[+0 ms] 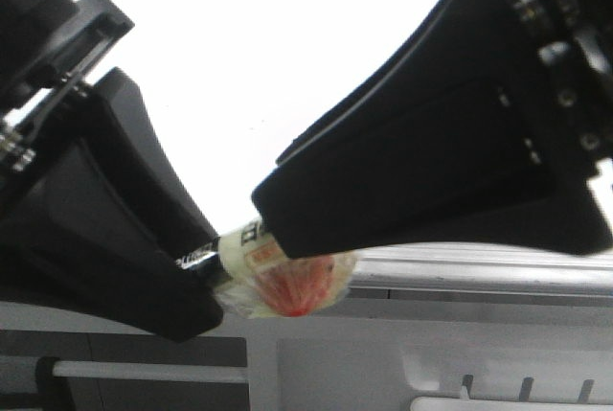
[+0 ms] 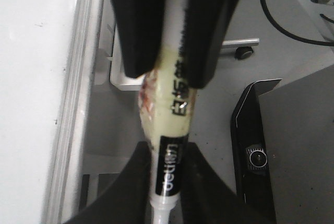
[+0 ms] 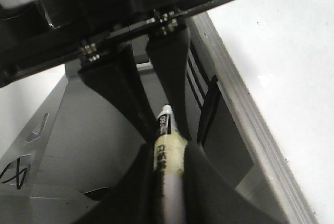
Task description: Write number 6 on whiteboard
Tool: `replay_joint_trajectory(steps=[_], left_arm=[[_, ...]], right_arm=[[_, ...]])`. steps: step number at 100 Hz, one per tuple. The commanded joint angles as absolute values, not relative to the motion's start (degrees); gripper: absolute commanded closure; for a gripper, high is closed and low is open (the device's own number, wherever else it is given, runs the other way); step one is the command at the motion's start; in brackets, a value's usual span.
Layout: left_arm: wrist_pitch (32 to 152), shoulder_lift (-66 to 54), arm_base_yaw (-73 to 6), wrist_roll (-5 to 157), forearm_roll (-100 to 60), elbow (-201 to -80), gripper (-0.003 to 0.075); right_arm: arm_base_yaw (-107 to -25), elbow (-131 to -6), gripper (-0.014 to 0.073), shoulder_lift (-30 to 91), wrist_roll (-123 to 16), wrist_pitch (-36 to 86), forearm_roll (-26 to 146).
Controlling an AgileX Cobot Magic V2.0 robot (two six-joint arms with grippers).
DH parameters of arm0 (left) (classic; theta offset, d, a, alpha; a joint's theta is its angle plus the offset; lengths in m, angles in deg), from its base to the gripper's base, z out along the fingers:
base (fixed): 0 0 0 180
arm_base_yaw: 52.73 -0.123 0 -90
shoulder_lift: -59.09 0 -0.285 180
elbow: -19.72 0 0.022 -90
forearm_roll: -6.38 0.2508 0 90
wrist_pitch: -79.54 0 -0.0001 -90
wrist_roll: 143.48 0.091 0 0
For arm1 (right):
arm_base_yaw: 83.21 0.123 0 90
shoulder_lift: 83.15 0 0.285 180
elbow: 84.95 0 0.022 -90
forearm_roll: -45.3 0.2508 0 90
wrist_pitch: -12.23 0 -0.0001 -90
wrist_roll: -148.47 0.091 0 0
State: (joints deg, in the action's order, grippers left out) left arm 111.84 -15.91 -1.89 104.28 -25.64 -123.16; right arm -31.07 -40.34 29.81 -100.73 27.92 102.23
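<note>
Grippers from both arms met on one marker in the front view, close to the camera. The left gripper came in from 9 o'clock and the right gripper from 3 o'clock, each clamped on the barrel. Yellowed tape with a red stain wrapped the marker's middle, between the two grips.

In the left wrist view, the left gripper pinched the black labelled end of the marker, while the right gripper's fingers held the barrel further along. In the right wrist view, the right gripper closed narrowly around the taped barrel, with the left gripper's fingers at 12 o'clock.

The whiteboard filled the background behind both arms, its grey edge rail running toward 3 o'clock. No number 6 showed on any visible part of the board, so writing looked not yet begun.

This seemed a handover or cap removal. To do it well, one gripper should hold firm while the other releases or pulls straight along the barrel's axis, avoiding twist. The tape looked soft and slippery, so a grip on bare barrel would likely be steadier.
</note>
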Motion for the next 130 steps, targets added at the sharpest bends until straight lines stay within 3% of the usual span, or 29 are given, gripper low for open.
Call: replay_joint_trajectory(steps=[1,9,26,33,38,56,67,82,94,104,116,130], left_arm=[[107.5,-14.6,-1.5,103.1,-28.6,-124.8,0.0708],[107.3,-14.6,-1.5,103.0,-29.4,-124.8,0.0595],[105.9,-13.0,-1.5,99.7,-29.5,-124.8,0.0178],[105.5,-10.8,-1.5,98.2,-29.5,-124.8,0.0082],[105.2,-8.8,-1.8,96.9,-29.5,-124.8,0.0066],[104.9,2.0,-7.1,88.5,-29.5,-124.8,0.0097],[104.9,10.3,-11.9,83.3,-29.5,-123.6,0.0167],[105.6,20.5,-18.6,80.7,-29.5,-119.1,0.0324],[106.9,26.1,-21.9,80.7,-29.5,-115.3,0.0475],[108.6,29.1,-23.3,80.7,-30.2,-113.1,0.0610],[109.2,30.4,-23.4,80.7,-31.0,-112.3,0.0732],[108.5,30.4,-23.4,80.7,-32.6,-112.3,0.0739]], right_arm=[[-30.9,-42.2,0.0665,30.3,-101.1,29.5,105.0],[-30.9,-42.2,0.0665,30.3,-101.1,29.5,105.0],[-30.9,-42.2,0.0654,31.3,-101.1,29.5,105.0],[-30.9,-42.2,0.0653,32.7,-101.1,29.3,104.9],[-30.9,-42.2,0.0653,33.8,-101.1,28.7,104.6],[-32.2,-42.0,0.0653,39.4,-101.1,25.6,103.8],[-35.4,-41.4,0.0653,43.8,-101.1,24.3,101.3],[-42.2,-41.2,0.0653,47.1,-101.1,25.7,96.1],[-48.2,-44.9,0.0653,47.6,-100.6,36.2,91.2],[-52.0,-51.6,0.0653,47.6,-92.5,49.0,81.6],[-52.8,-59.4,0.0653,47.6,-72.9,56.8,67.0],[-52.8,-62.9,0.0653,48.9,-60.0,52.9,70.0]])
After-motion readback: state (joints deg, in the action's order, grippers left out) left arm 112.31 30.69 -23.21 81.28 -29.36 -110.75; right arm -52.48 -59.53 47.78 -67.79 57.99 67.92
